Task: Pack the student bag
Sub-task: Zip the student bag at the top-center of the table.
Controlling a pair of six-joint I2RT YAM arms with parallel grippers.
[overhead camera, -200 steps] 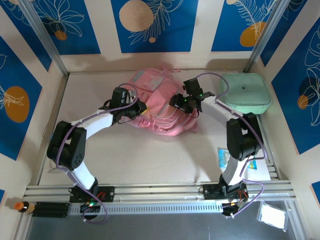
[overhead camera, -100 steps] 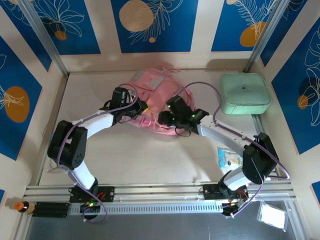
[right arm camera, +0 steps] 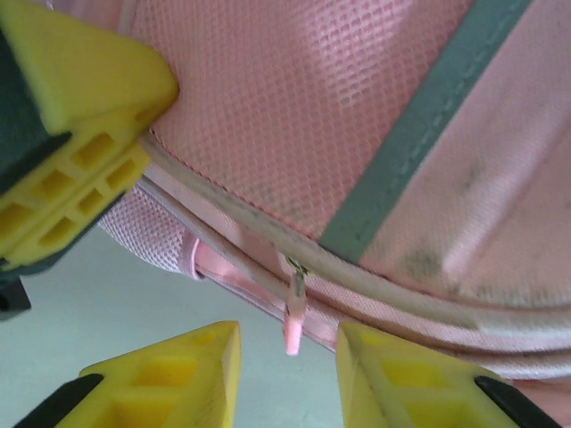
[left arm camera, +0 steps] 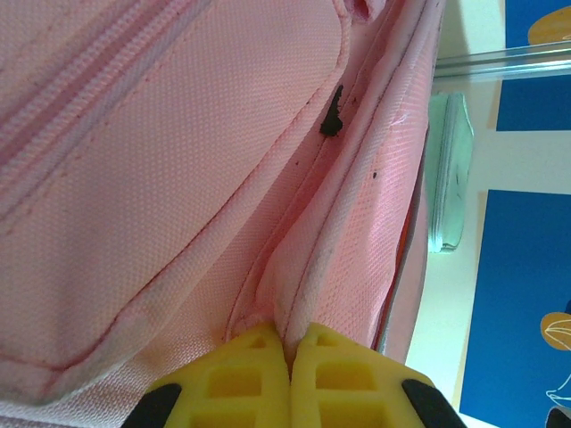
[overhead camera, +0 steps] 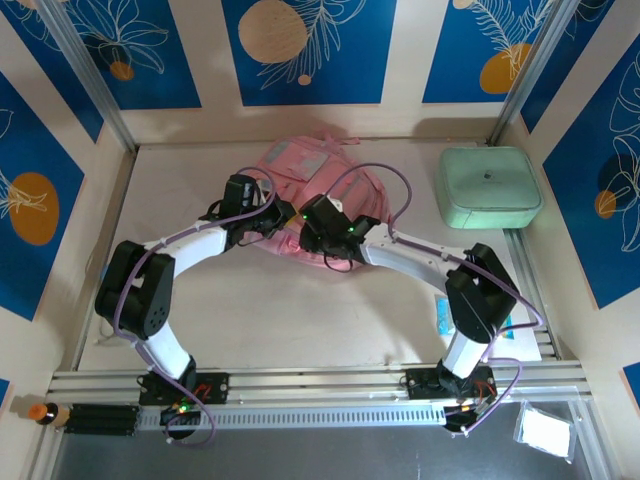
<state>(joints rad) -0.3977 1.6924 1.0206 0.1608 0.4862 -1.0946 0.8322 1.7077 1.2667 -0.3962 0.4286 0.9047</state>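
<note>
— Where is the student bag to be found?
— The student bag [overhead camera: 292,165] is laid flat toward the far side of the pale table [overhead camera: 260,300] and is the largest thing on it. A mint-green case [overhead camera: 490,187] is set well to the right of the bag, apart from it.

— And the arms?
— Both are extended to the bag's near edge, the left arm from the bag's left and the right arm from its right. The two grippers are thus placed close together over the pink fabric.

— How is the left gripper held?
— The left gripper [left arm camera: 290,352] is clenched. A raised fold of the bag's pink fabric, beside a seam, is pinched between the yellow fingertips. These are pressed together with only the cloth between them.

— And the right gripper?
— The right gripper [right arm camera: 287,361] is released. Its jaws are set apart at the bag's lower edge, below a grey trim strip [right arm camera: 419,134], and nothing is gripped by them. One yellow finger of the left gripper is seen just up and to the left along the same edge.

— What is found between the jaws?
— A small pink zipper pull [right arm camera: 293,332] is hung from the zipper line at the bag's edge, in the gap between the two pads. As far as can be made out, it is touched by neither pad.
</note>
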